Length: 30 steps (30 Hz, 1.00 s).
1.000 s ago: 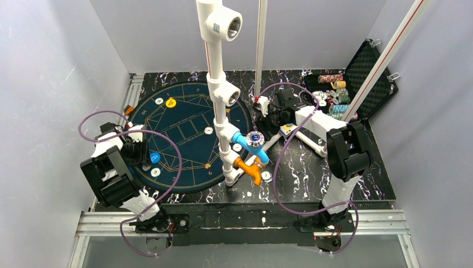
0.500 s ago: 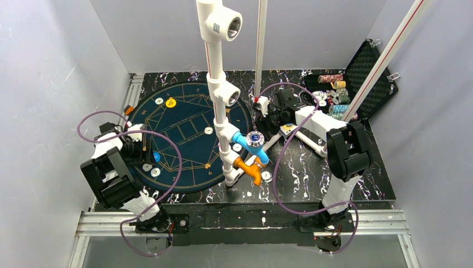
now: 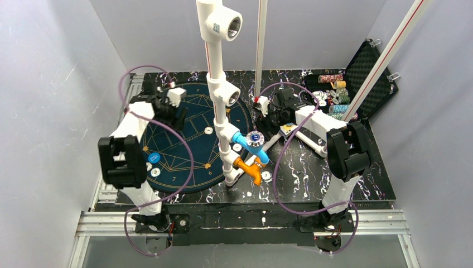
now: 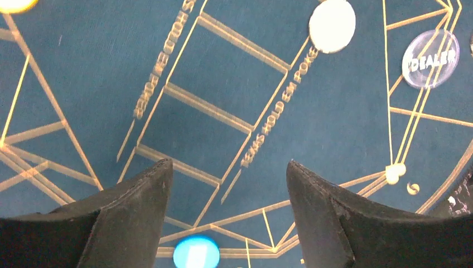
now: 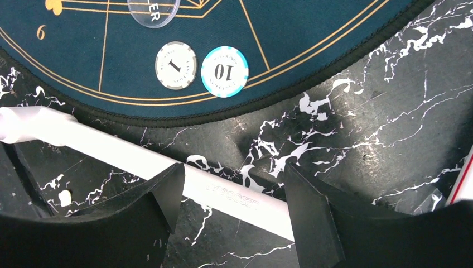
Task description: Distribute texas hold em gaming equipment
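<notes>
A round dark-blue poker mat [image 3: 187, 153] carries poker chips: a blue chip [image 3: 154, 158], white chips [image 3: 208, 130] and a clear dealer button [image 3: 255, 137]. My left gripper [image 3: 177, 116] hangs over the mat's far-left part. In the left wrist view that gripper [image 4: 228, 184] is open and holds nothing. Mat print, the blue chip [image 4: 195, 252], a white chip [image 4: 332, 25] and the dealer button [image 4: 429, 58] show below it. My right gripper [image 5: 231, 187] is open above a white pipe [image 5: 223, 195]. Beyond it lie a "1" chip [image 5: 176, 65] and a "10" chip [image 5: 224, 71].
A tall white PVC pipe frame [image 3: 218, 84] with blue and orange fittings rises from the table's middle. An open black case [image 3: 371, 70] with stacked chips [image 3: 332, 92] sits at the back right. One white chip [image 3: 266, 175] lies on the marble-patterned table top [image 3: 334, 167].
My left arm has swung from the mat's near-left edge to its far-left part and now covers the chips there. The blue chip stays on the mat. The right arm has not moved.
</notes>
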Tool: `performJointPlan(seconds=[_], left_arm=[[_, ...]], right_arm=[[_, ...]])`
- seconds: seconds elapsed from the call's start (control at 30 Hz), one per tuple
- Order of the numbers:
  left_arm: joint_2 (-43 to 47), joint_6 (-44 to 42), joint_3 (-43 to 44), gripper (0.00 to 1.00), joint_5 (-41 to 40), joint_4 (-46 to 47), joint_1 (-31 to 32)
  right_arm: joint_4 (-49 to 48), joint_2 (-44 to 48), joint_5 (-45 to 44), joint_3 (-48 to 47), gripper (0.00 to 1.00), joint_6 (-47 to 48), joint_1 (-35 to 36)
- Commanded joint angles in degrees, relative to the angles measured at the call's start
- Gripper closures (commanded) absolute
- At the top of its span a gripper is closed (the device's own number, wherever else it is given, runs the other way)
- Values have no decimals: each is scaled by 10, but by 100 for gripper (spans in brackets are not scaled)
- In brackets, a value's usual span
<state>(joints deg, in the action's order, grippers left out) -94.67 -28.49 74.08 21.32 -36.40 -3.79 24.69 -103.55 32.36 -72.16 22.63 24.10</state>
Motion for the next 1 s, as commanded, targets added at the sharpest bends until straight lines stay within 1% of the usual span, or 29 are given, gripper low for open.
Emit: performJointPlan(seconds=[0.0, 0.13, 0.23, 0.33, 0.5, 0.57, 0.77, 0.97], left_arm=[[-78, 22, 73, 27, -55, 4, 85], [-151, 22, 135, 26, -92, 9, 145], [-196, 24, 173, 26, -99, 10, 168], [-220, 27, 190, 26, -97, 8, 182], [-238, 30, 188, 25, -98, 8, 206], [-243, 31, 185, 26, -99, 8, 211], [-241, 28, 163, 30, -110, 11, 223], [-231, 28, 133, 39, -113, 17, 236]], right_arm=[[13, 7, 8, -13, 25, -1, 3], [10, 14, -11, -4, 23, 11, 3], [13, 11, -19, -4, 21, 18, 3], [11, 9, -24, -1, 16, 21, 3], [12, 2, -27, -3, 5, 23, 3], [11, 3, -28, -3, 2, 24, 3], [10, 5, -36, 0, 2, 27, 3], [10, 3, -37, -1, 2, 28, 3]])
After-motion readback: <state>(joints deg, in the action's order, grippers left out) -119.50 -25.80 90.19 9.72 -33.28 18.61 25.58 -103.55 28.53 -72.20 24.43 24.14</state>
